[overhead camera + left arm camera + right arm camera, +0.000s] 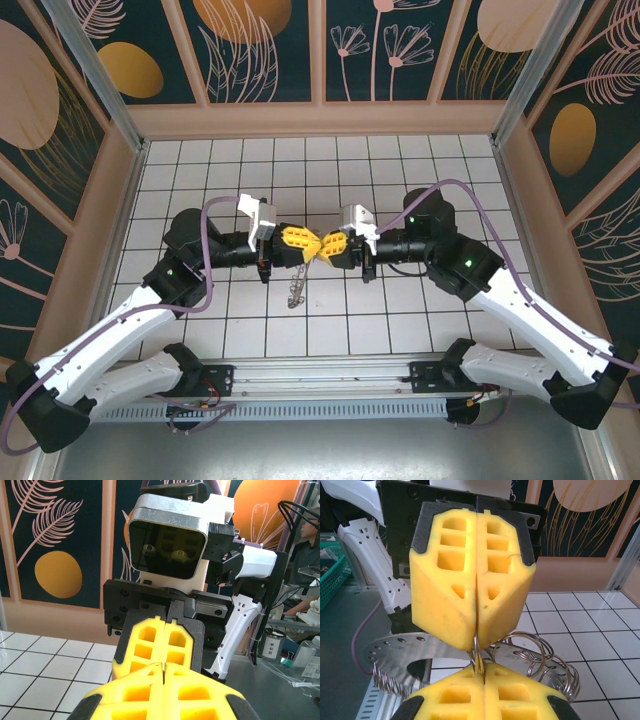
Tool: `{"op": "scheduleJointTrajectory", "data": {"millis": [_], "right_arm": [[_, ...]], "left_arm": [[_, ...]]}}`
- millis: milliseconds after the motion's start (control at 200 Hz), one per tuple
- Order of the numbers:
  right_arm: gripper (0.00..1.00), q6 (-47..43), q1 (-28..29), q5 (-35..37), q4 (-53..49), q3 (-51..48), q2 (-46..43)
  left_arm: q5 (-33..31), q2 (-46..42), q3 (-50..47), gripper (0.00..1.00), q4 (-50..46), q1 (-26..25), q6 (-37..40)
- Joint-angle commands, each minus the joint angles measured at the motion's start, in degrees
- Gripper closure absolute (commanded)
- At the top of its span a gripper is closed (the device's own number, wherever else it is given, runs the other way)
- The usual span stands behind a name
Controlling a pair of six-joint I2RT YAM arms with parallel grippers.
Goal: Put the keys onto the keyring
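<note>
Keyring [295,288] hangs just below where my two grippers meet near the middle of the tiled floor [400,320], trailing toward 7 o'clock from their tips in the top view. From the right wrist I see it as a grey metal plate [395,652] with holes round its edge and wire rings [532,652] bunched at 4 o'clock from the fingertips.

Left gripper [308,243] reaches in from 9 o'clock. Its yellow jaws are pressed flat together, and a thin wire loop [476,652] of the keyring comes out of their seam [476,630].

Right gripper [328,246] comes in from 3 o'clock, tip to tip with the left. Its jaws are also closed tight [484,680], right where the loop ends. Whether they pinch the loop or something else I can't tell.

From the left wrist, both pairs of jaws [164,680] [167,645] show no gap. I can't make out the key.
</note>
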Motion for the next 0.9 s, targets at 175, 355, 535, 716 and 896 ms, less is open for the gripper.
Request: {"op": "scheduleJointTrajectory", "data": {"millis": [175, 355, 535, 716, 896], "right_arm": [[1.00, 1.3, -0.1, 2.0, 5.4, -1.2, -3.5], [1.00, 1.2, -0.1, 2.6, 4.5, -0.8, -3.6], [1.00, 1.1, -0.3, 3.6, 2.9, -0.4, -4.9], [1.00, 1.2, -0.3, 4.4, 0.9, 0.8, -5.7], [1.00, 1.0, -0.4, 5.7, 0.4, 1.7, -5.1]], "left_arm": [[2.0, -1.0, 1.2, 1.00, 0.7, -0.4, 1.7], [1.1, -1.2, 1.9, 1.00, -1.0, -0.5, 2.7], [-0.2, -1.4, 2.8, 1.00, -4.8, -0.4, 5.0], [-2.0, -0.7, 4.0, 1.00, -10.7, -0.4, 8.6], [-4.3, 0.0, 4.7, 1.00, -15.2, -0.4, 12.0]]}}
